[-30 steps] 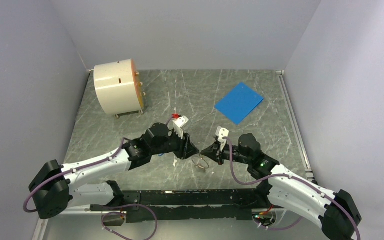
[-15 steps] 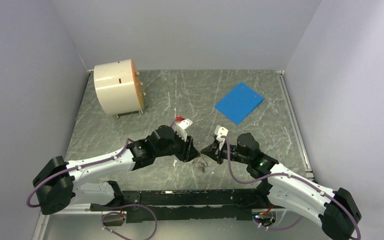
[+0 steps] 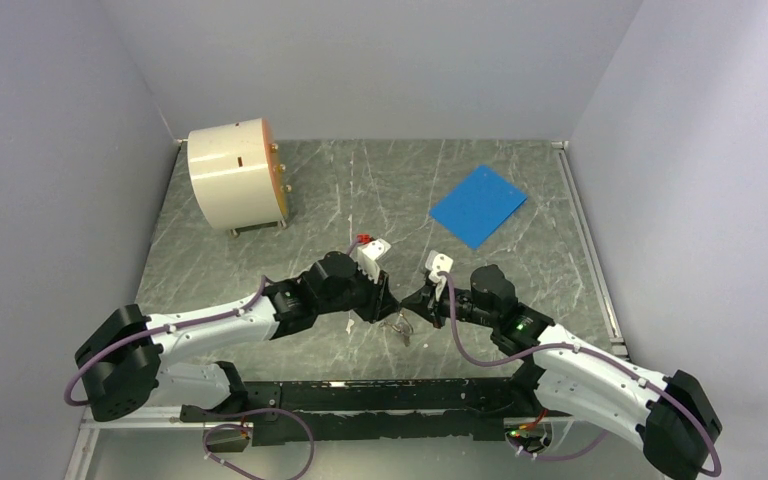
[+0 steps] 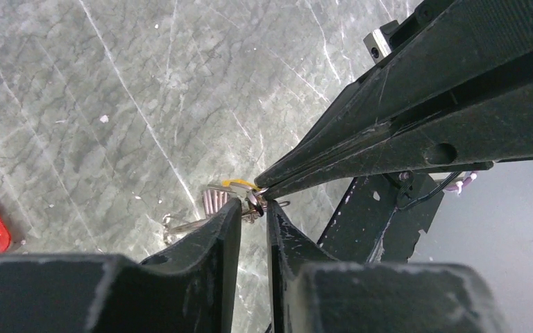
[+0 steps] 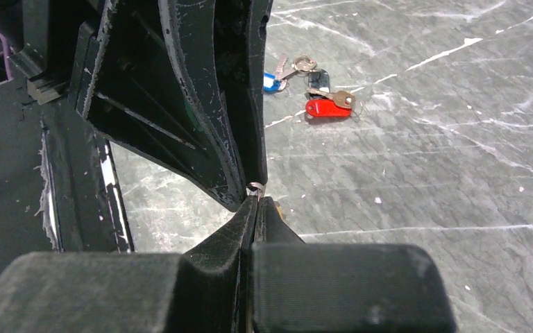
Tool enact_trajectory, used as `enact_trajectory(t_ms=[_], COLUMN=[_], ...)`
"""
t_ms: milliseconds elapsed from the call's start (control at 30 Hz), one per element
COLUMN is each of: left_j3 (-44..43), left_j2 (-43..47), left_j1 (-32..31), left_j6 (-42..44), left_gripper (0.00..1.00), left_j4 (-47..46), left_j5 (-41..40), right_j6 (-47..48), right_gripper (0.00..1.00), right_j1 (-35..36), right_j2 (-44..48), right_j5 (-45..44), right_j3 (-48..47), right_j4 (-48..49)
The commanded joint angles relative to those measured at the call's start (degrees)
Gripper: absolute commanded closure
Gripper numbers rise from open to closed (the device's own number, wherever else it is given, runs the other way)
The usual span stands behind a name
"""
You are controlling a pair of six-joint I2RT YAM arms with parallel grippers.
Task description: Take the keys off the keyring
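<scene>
From above, the left gripper [image 3: 390, 300] and right gripper [image 3: 413, 300] meet tip to tip near the front edge of the table [image 3: 210, 260], with the keyring [image 3: 400, 326] a small silvery tangle just below them. The left wrist view adds that its own fingers are nearly closed on a bit of the ring's wire, with a yellow tag [image 4: 239, 184] at the right gripper's tips. The right wrist view alone shows its fingers pressed together on a metal loop and, well apart, loose keys [image 5: 326, 107] with red and blue tags lying on the table
</scene>
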State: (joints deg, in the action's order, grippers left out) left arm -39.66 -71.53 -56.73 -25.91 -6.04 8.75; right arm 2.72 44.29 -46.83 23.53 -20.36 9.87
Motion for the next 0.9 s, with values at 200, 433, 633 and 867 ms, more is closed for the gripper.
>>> enact_trajectory(t_ms=[200, 433, 633, 867], left_j3=[-1.9, -2.3, -3.4, -4.1], left_j2=[0.0, 1.4, 1.0, 0.1], left_j1=[-0.2, -0.2, 0.2, 1.2], left_j6=[1.6, 0.9, -0.6, -2.5], left_gripper=[0.97, 0.97, 0.97, 0.97], left_j4=[-2.5, 0.8, 4.2, 5.0], left_j5=[0.8, -1.2, -3.1, -3.6], right_j6=[1.1, 1.7, -0.5, -4.3], right_gripper=[1.00, 0.84, 0.60, 0.57], right_j1=[1.0, 1.0, 1.0, 0.9], right_j2=[0.2, -1.3, -3.3, -2.2], right_j5=[-2.5, -6.5, -17.6, -14.3], right_j3=[-2.8, -3.4, -3.7, -4.1], right_j4=[1.2, 1.4, 1.1, -0.2])
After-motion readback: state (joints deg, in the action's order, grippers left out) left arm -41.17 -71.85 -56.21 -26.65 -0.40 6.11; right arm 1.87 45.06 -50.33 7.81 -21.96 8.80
